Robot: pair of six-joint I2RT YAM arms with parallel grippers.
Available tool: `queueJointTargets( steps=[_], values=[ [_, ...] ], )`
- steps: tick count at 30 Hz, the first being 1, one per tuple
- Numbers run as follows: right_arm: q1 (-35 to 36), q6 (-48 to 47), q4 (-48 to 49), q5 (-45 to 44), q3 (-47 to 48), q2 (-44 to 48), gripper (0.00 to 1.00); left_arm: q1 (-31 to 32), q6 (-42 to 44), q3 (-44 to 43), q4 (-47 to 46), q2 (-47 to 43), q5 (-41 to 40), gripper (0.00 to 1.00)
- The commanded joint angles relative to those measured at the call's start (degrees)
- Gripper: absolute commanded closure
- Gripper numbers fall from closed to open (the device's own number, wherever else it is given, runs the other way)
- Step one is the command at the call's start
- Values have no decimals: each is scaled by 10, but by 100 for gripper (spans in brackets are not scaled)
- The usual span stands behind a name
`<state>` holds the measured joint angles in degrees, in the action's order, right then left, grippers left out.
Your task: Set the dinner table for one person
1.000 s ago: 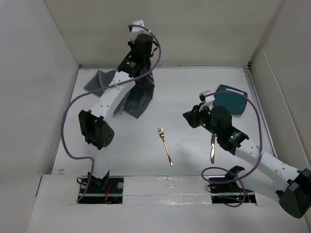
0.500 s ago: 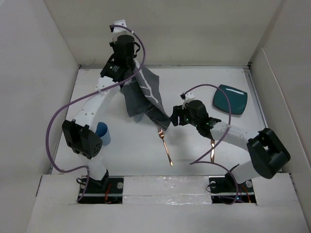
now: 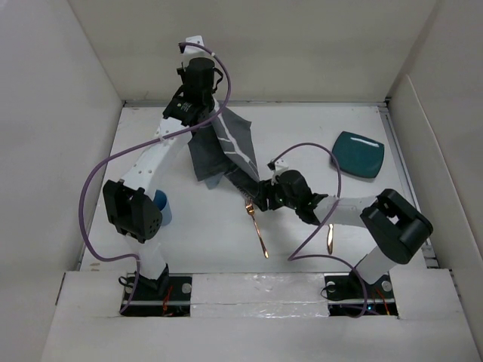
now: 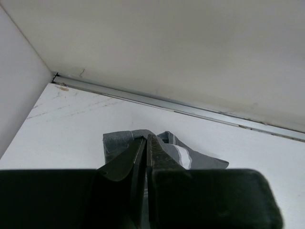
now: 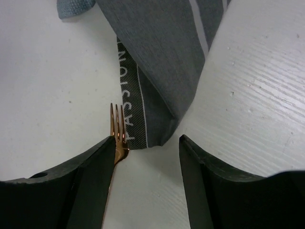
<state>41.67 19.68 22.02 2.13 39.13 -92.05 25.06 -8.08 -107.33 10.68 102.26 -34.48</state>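
Observation:
The grey placemat with white stripes [image 3: 226,151] hangs from my left gripper [image 3: 204,121], which is shut on its upper edge above the far left of the white dinner table [image 3: 302,128]. In the left wrist view the fingertips [image 4: 143,140] pinch the cloth [image 4: 200,160]. My right gripper [image 3: 264,197] is open and low over the table, its jaws on either side of the placemat's lower corner [image 5: 162,95]. The right gripper [image 5: 147,143] holds nothing. A copper fork [image 3: 256,222] lies by that corner, its tines [image 5: 116,119] next to the left finger.
A teal plate [image 3: 358,154] sits at the right back. A copper knife [image 3: 330,235] lies at the front right, partly under the right arm. A blue cup [image 3: 160,205] stands at the left beside the left arm. White walls enclose the table.
My left gripper still holds the placemat up and has moved slightly left. My right arm has swung left from near the plate to the placemat's lower corner.

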Motion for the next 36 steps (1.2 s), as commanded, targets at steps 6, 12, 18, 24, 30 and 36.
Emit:
queueJointTargets(
  steps=[6, 12, 18, 24, 30, 36],
  values=[
    [0, 17, 55, -18, 29, -36, 49, 1, 1, -10, -44, -8, 5, 100],
    [-5, 3, 47, -106, 75, -19, 98, 1, 9, -10, -52, -18, 1, 100],
    [-18, -130, -88, -224, 227, 97, 100, -33, 4, -92, -22, -19, 21, 100],
    [-45, -258, -248, -311, 387, 217, 100, -100, -50, -115, -14, -87, 97, 100],
    [-56, -299, -347, -343, 470, 291, 100, -107, -96, -8, -54, -198, 128, 100],
    [-92, -308, -355, -367, 478, 327, 100, -107, -134, 102, -88, -282, 158, 100]
  ],
)
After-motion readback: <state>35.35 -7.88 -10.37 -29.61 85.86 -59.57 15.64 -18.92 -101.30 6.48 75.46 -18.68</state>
